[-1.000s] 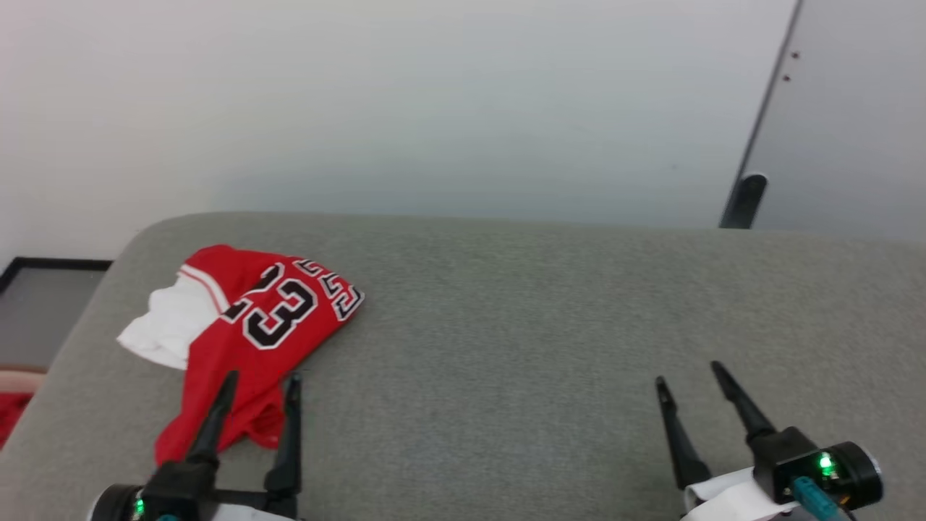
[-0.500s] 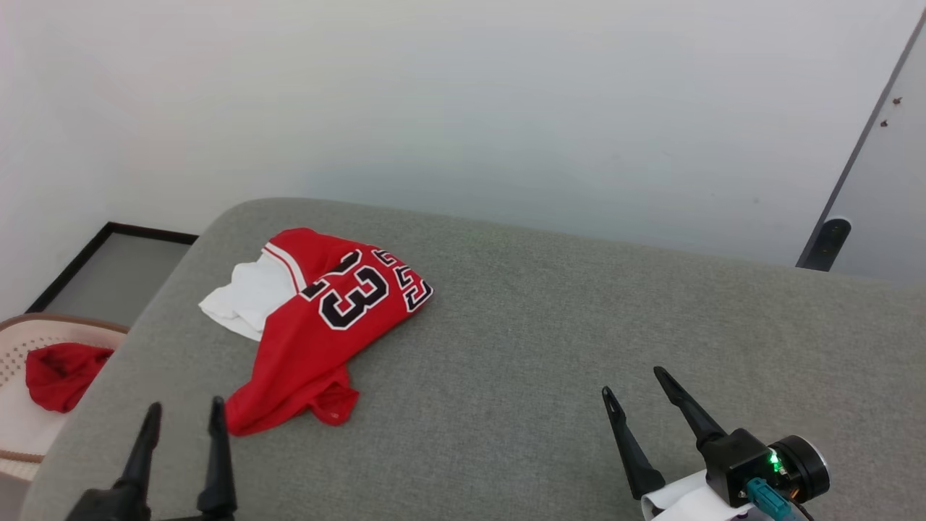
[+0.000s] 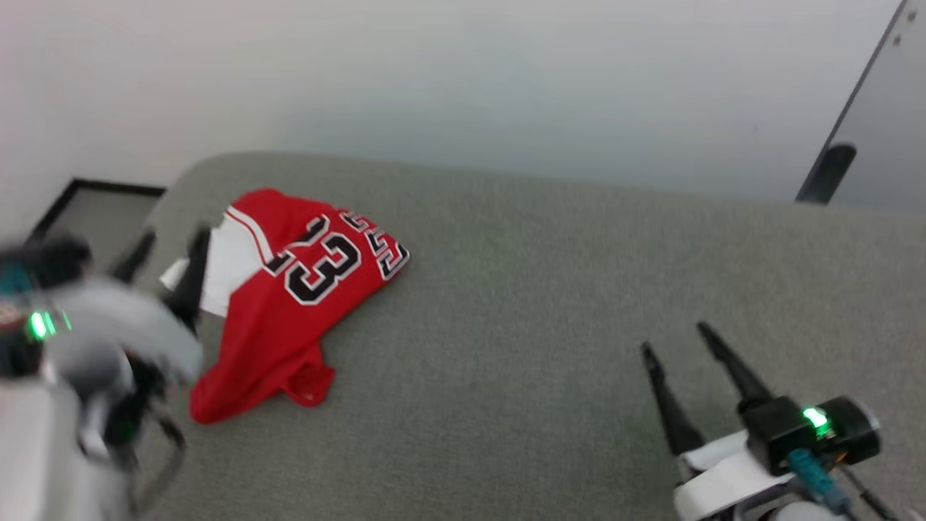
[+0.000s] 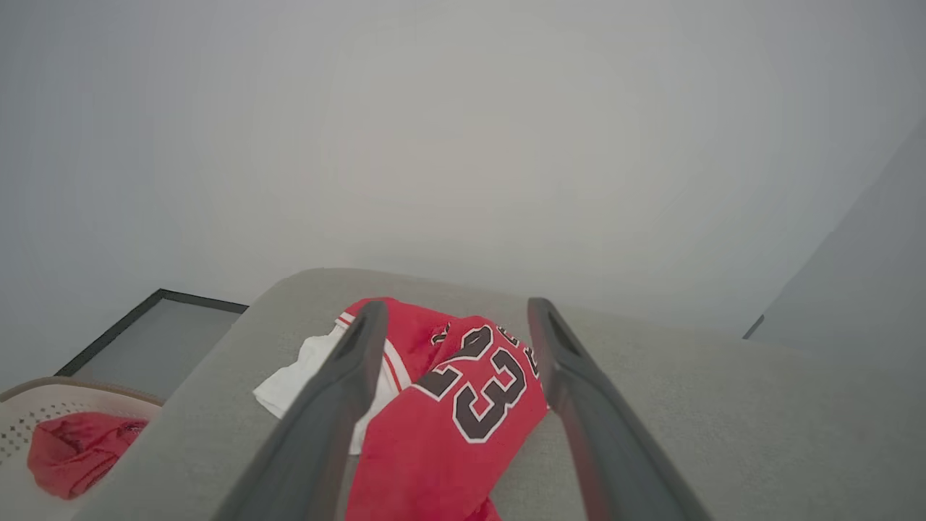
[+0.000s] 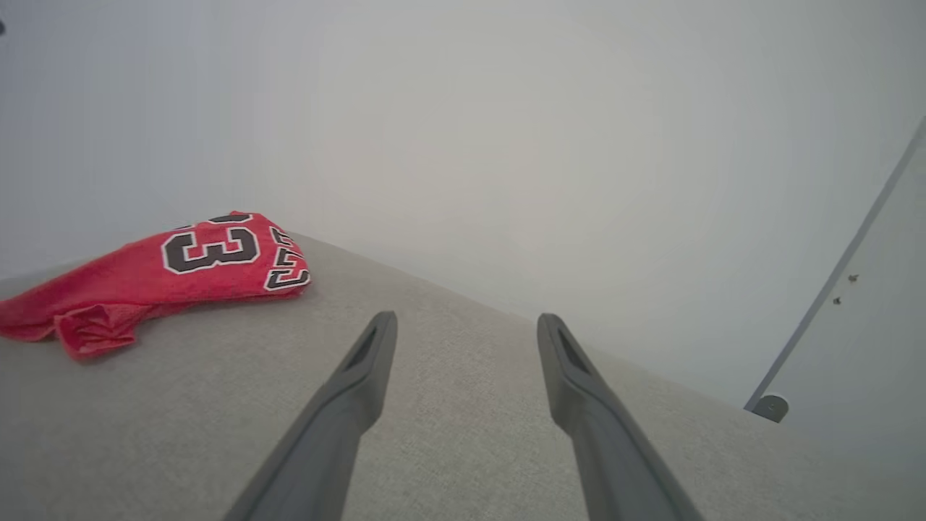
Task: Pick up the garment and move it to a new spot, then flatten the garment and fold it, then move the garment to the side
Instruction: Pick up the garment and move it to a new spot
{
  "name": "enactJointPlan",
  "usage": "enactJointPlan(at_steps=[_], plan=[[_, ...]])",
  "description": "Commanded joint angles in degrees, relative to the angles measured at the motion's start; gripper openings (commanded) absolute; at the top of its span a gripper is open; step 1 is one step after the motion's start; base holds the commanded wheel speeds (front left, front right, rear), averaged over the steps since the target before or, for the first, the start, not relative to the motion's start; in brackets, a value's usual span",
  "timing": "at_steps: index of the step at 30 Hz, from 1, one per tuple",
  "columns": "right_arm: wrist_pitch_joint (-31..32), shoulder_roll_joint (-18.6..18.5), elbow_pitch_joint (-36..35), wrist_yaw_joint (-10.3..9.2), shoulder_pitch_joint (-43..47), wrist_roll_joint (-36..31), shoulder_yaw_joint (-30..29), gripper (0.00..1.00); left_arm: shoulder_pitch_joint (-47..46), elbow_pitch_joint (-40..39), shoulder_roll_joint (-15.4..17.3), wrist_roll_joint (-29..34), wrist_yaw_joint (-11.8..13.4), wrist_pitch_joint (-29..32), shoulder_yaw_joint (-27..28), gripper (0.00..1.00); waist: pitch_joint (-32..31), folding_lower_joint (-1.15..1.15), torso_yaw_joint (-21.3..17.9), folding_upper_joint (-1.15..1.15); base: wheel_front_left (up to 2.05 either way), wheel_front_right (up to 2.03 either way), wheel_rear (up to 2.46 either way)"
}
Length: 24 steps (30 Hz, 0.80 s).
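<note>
Two grippers, both with fingers spread wide, nothing held. Left gripper point(image 3: 173, 239) heavily blurred in head view, overlapping white sleeve edge of garment point(image 3: 289, 289); can't tell if touching. Left wrist view: fingers frame garment, no grip. Garment crumpled on grey cushion point(image 3: 521, 311), far-left corner; number's first digit partly folded under, lettering unreadable. Right gripper point(image 3: 674, 338) well apart from garment, over bare cushion. Basket point(image 4: 108, 401) holding red cloth point(image 4: 79, 449), cut off at frame edge.

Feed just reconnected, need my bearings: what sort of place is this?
Probably a plain indoor room, perhaps home-like: a grey fabric-upholstered surface against a pale wall, a perforated cream basket holding red cloth.
</note>
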Motion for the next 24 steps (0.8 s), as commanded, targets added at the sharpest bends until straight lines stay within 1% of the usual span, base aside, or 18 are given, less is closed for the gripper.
enactJointPlan(at_steps=[1, 2, 3, 4, 5, 7, 8, 11, 14, 16, 18, 24], plan=[[-0.1, -0.3, -0.5, 0.0, -0.8, -0.5, -0.6, 1.0, -2.8, 0.3, 0.5, -1.3, -0.1, 1.5, -0.2, 1.0, 6.1, 0.0, -2.1, 0.0, 0.0, 0.0, 0.0], [-0.1, -1.2, -1.8, 0.0, -1.4, -0.6, -1.4, 1.0, -8.0, 2.2, 3.2, -3.2, -0.1, 7.5, -1.5, 1.0, 8.8, 0.0, -2.7, 0.0, 0.0, 0.0, 0.0], [-0.1, -1.2, -1.8, 0.0, -1.4, -0.6, -1.4, 1.0, -8.0, 2.2, 3.2, -3.2, -0.1, 7.5, -1.5, 1.0, 8.8, 0.0, -2.7, 0.0, 0.0, 0.0, 0.0], [-0.1, -1.8, -3.0, 0.0, -2.1, -0.8, -1.9, 1.0, -13.1, 4.8, 5.1, -5.7, -0.1, 12.9, -2.8, 1.0, 11.3, 0.0, -3.5, 0.0, 0.0, 0.0, 0.0], [-0.1, -2.1, -3.4, 0.0, -2.3, -0.9, -2.1, 1.0, -15.4, 6.4, 6.1, -6.2, -0.1, 15.2, -3.2, 1.0, 12.3, 0.0, -3.9, 0.0, 0.0, 0.0, 0.0], [-0.1, -2.6, -4.3, 0.0, -2.8, -0.9, -2.4, 1.0, -19.5, 10.3, 7.5, -7.8, -0.1, 20.9, -4.2, 1.0, 14.3, 0.0, -4.8, 0.0, 0.0, 0.0, 0.0], [-0.1, -2.6, -4.3, 0.0, -2.8, -0.9, -2.4, 1.0, -19.5, 10.3, 7.5, -7.8, -0.1, 20.9, -4.2, 1.0, 14.3, 0.0, -4.8, 0.0, 0.0, 0.0, 0.0], [-0.1, -3.2, -5.5, -0.01, -3.6, -0.9, -2.9, 1.0, -23.8, 15.9, 9.1, -9.6, -0.1, 29.6, -6.5, 1.0, 16.8, 0.0, -6.0, 0.0, 0.0, 0.0, 0.0], [-0.1, -3.5, -6.7, -0.01, -4.2, -0.8, -3.3, 1.0, -27.5, 20.6, 10.2, -10.8, 0.3, 36.3, -7.6, 1.0, 19.0, 0.0, -7.2, 0.0, 0.0, 0.0, 0.0], [-0.1, -3.9, -7.2, -0.01, -4.5, -0.7, -3.6, 1.0, -29.4, 23.6, 10.7, -11.1, 1.0, 39.4, -8.2, 1.0, 20.6, 0.0, -7.8, 0.0, 0.0, 0.0, 0.0], [-0.1, -4.0, -8.5, -0.01, -5.2, -0.7, -3.9, 1.0, -31.4, 26.8, 11.0, -10.2, 0.8, 41.2, -9.6, 1.0, 22.6, 0.0, -8.6, 0.0, 0.0, 0.0, 0.0], [-0.1, -4.5, -10.2, -0.01, -5.7, -0.5, -4.7, 1.0, -33.6, 31.5, 10.7, -9.5, 0.7, 42.4, -11.2, 1.0, 26.4, 0.0, -9.6, 0.0, 0.0, 0.0, 0.0]])
